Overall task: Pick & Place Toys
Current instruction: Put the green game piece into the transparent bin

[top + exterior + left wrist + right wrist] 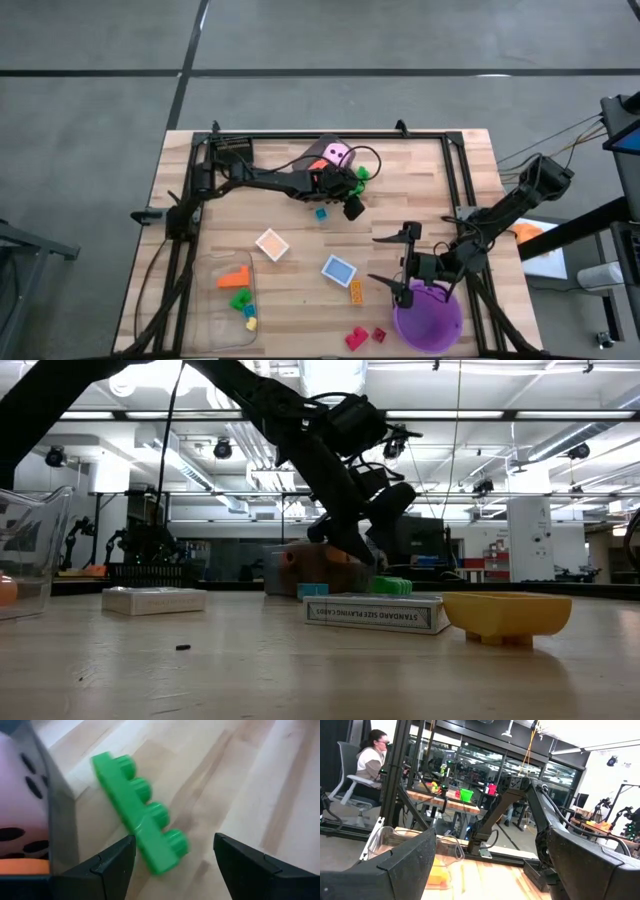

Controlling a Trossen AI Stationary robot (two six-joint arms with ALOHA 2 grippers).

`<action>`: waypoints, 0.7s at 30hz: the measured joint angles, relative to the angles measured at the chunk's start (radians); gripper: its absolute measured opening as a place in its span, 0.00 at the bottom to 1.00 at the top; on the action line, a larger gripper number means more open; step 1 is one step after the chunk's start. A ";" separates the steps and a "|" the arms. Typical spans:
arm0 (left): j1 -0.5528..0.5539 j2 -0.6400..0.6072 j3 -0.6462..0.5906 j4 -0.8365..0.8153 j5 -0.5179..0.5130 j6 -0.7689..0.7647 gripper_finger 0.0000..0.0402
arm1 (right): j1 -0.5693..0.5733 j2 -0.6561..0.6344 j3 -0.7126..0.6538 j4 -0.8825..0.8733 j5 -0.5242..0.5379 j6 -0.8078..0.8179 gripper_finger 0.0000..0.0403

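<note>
A green four-stud brick (140, 812) lies flat on the table at the far middle, beside a pink dotted die (337, 154) and an orange die (318, 165). My left gripper (175, 845) slants down over it, open, with its fingers still above the brick. In the high view the left gripper (357, 187) sits right by the green brick (361, 172). My right gripper (393, 260) hangs open and level at the near right, beside the purple bucket (428, 318), with nothing between its fingers. My left gripper has both fingers clear of the green brick, and the brick lies flat on the table.
A small teal brick (321, 213), an orange tile (271, 244), a blue tile (338, 269), an orange brick (356, 291) and two red bricks (357, 338) lie on the table's middle and near part. A clear tray (212, 275) at the near left holds several bricks.
</note>
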 joint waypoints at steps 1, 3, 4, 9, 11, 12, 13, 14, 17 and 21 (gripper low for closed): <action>-0.004 0.001 0.006 0.007 0.007 0.001 0.68 | 0.000 0.000 0.000 0.000 0.000 0.000 0.91; -0.015 0.002 0.011 0.024 0.018 0.019 0.68 | 0.000 0.000 0.000 0.000 0.000 0.000 0.91; -0.021 0.003 0.011 0.039 0.023 0.027 0.68 | 0.000 0.000 0.000 0.000 0.000 0.000 0.91; -0.040 0.003 0.011 0.080 0.024 0.063 0.68 | 0.000 0.000 0.000 0.000 0.000 0.000 0.91; -0.041 0.003 0.011 0.078 0.007 0.080 0.68 | 0.000 0.000 0.000 0.000 0.000 0.000 0.91; -0.040 0.003 0.011 0.074 -0.003 0.083 0.68 | 0.000 0.000 0.000 0.000 0.000 0.000 0.91; -0.040 0.003 0.011 0.072 -0.005 0.085 0.68 | 0.000 0.000 0.000 0.000 0.000 0.000 0.91; -0.040 0.003 0.011 0.072 -0.005 0.085 0.68 | 0.000 0.000 0.000 0.000 0.000 0.000 0.91; -0.044 0.003 0.012 0.072 0.020 0.085 0.68 | 0.000 0.000 0.000 0.000 0.000 -0.001 0.91; -0.055 0.002 0.012 0.079 0.014 0.080 0.68 | 0.000 0.000 0.000 0.000 0.000 -0.004 0.91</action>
